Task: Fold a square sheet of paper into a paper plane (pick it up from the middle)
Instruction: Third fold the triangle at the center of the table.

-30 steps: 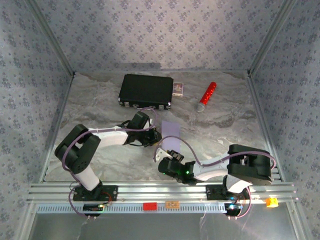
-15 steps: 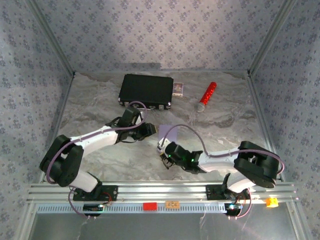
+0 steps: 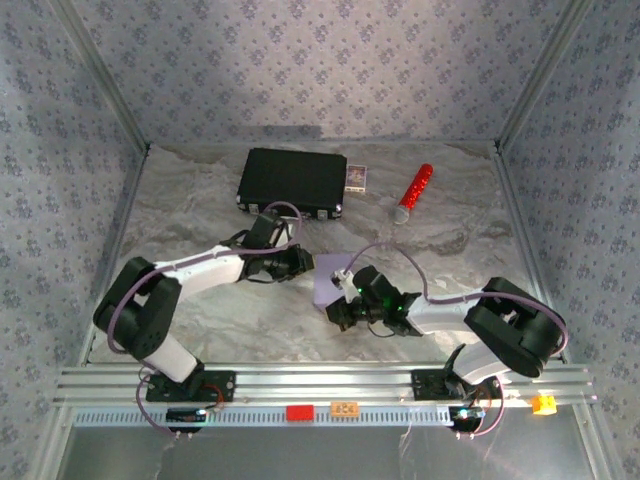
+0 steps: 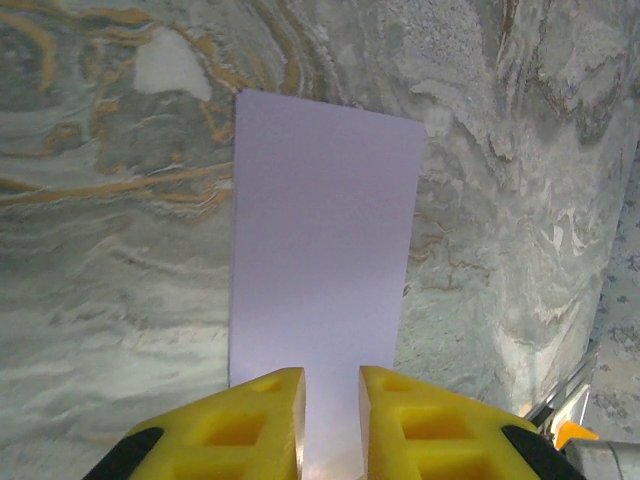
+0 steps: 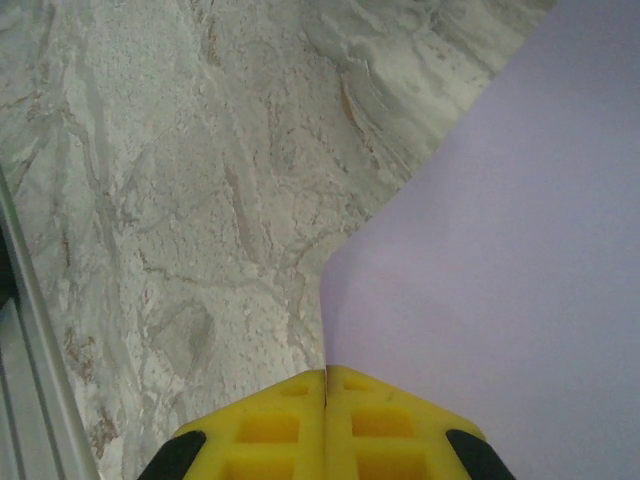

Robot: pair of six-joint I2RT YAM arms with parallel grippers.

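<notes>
Lying lengthwise from left tool [image 4: 330, 380]: paper [image 4: 320, 230], maybe folded.

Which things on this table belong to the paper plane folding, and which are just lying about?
In the job:
thin pale lilac paper sheet

Lying about:
black rectangular case
small white-and-dark card box
red-and-silver cylinder

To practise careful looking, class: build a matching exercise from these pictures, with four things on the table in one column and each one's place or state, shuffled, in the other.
Column A
1. black case
2. small card box
3. red-and-silver cylinder
4. lilac paper sheet

Column B
a. lying slanted, back right
b. pinched in the right gripper
c. at the back, left of centre
d. right beside the case's right end

Pairs: 1-c, 2-d, 3-a, 4-b
</notes>
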